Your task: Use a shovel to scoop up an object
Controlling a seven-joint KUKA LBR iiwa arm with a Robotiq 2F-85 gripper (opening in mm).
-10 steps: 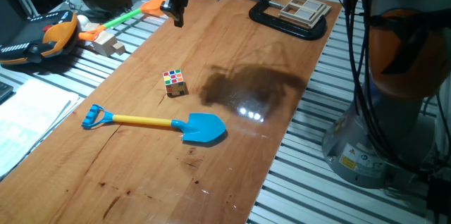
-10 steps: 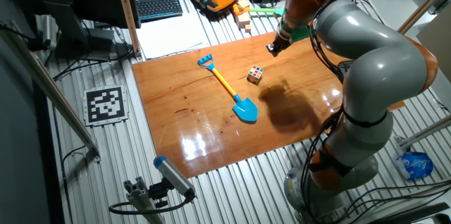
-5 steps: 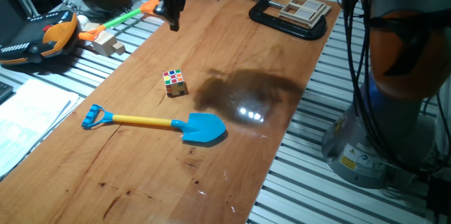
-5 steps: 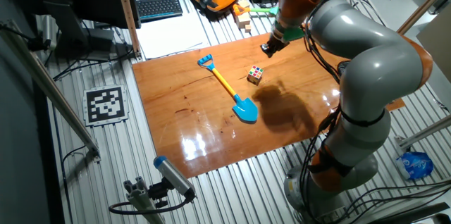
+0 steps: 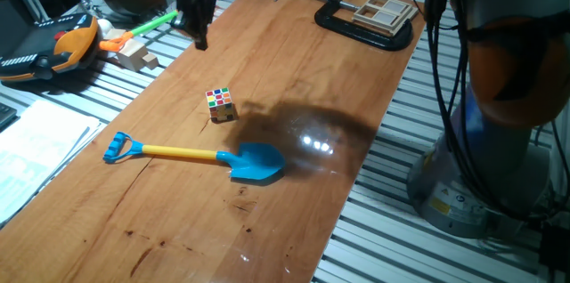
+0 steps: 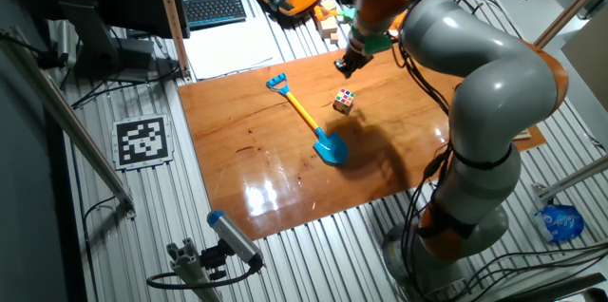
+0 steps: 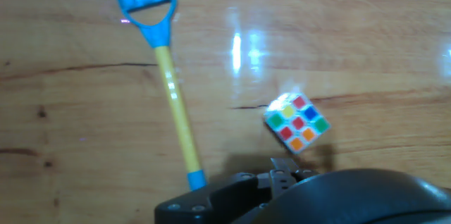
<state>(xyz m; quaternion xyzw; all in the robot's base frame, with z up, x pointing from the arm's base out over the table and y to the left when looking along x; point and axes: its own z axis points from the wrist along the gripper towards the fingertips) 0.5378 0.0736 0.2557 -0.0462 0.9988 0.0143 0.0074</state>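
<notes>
1. Nearest me in one fixed view: the shovel [image 5: 198, 155] lies flat on the table [image 5: 294, 78], blue blade toward the robot base, yellow shaft running out to the D-end by the left edge. Untouched; nothing is holding it.
2. The hand view shows the shaft and D-end [image 7: 146, 3] flat against the wood. The blade is hidden behind the hand's own housing at the bottom of that view.
3. Next out: the cube [image 5: 220, 103] sits on the wood near the shaft, apart from it and not on the blade. It is tilted to the shaft line in the hand view [image 7: 297, 122]. Not scooped.
4. Further back: the gripper [image 5: 199, 32] hangs above the far left part of the table, well apart from shovel and cube. It carries nothing.
5. Jaw opening: none, the jaws are shut. In both fixed views the fingers are small and dark, and the hand view shows dark fingers as well as housing.
6. Far edge, off task: an orange-and-green shovel [image 5: 151, 25] and pale blocks [image 5: 135, 54] off the left rim, a black clamp [image 5: 363, 25] at the far right corner.
7. Status, my judgement: nothing done yet. Left: get to the handle, grasp it, slide the blade under the cube, lift.
</notes>
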